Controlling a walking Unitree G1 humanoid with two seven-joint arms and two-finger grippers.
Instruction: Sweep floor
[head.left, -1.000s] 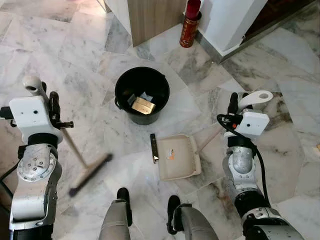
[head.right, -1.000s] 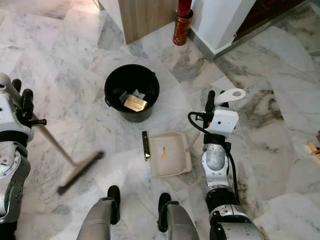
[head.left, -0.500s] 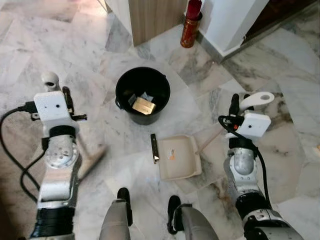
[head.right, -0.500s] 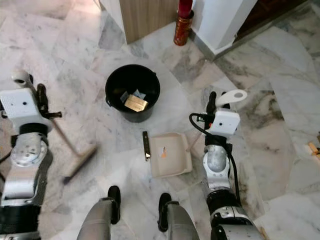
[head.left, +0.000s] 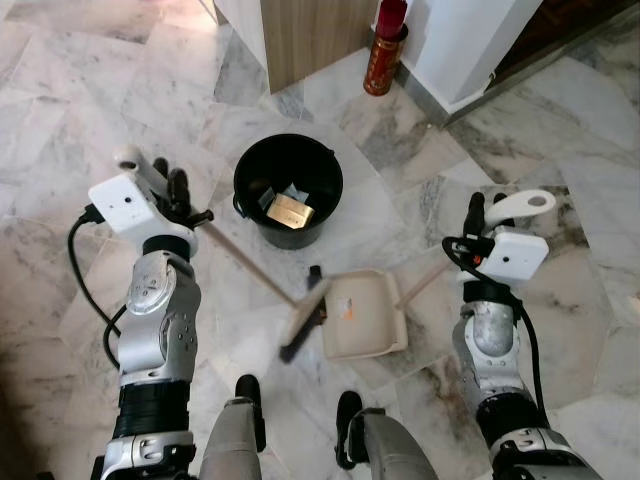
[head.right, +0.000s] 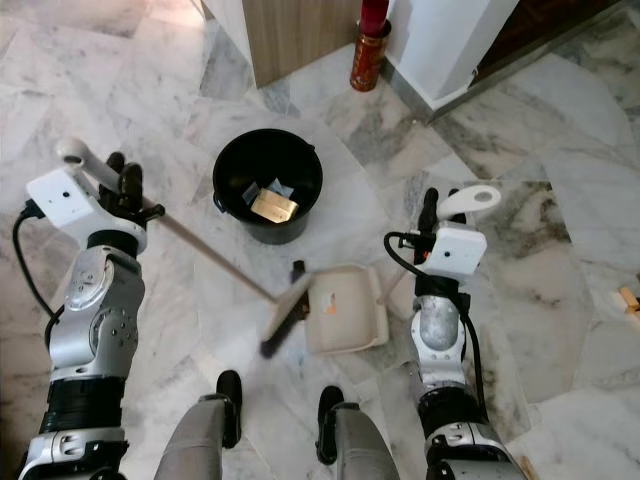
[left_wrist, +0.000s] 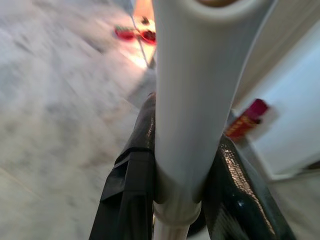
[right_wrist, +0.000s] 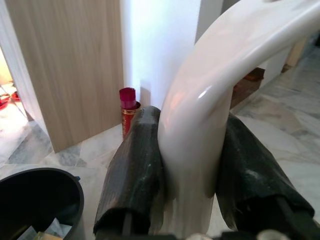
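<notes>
My left gripper (head.left: 170, 185) is shut on the pale handle of a broom (head.left: 245, 262), which slants down to the right. The blurred broom head (head.left: 303, 322) lies at the open mouth of the beige dustpan (head.left: 366, 318) on the marble floor. A dark strip (head.left: 314, 272) shows at the mouth's far corner. My right gripper (head.left: 480, 208) is shut on the dustpan's white curved handle (right_wrist: 210, 110). In the left wrist view, black fingers (left_wrist: 131, 190) clamp the broom handle (left_wrist: 190, 100). Just beyond the dustpan stands a black bucket (head.left: 250, 195) holding a yellowish box (head.left: 287, 210) and scraps.
A red cylinder (head.left: 385, 50) stands by a wooden panel (head.left: 310, 30) and a white wall corner (head.left: 470, 45) behind the bucket. My own feet (head.left: 247, 395) are just behind the dustpan. Open marble floor spreads left and right.
The left arm swung the broom from the far left across to the right; its head went from open floor to the dustpan's mouth. The right arm and dustpan stayed nearly still.
</notes>
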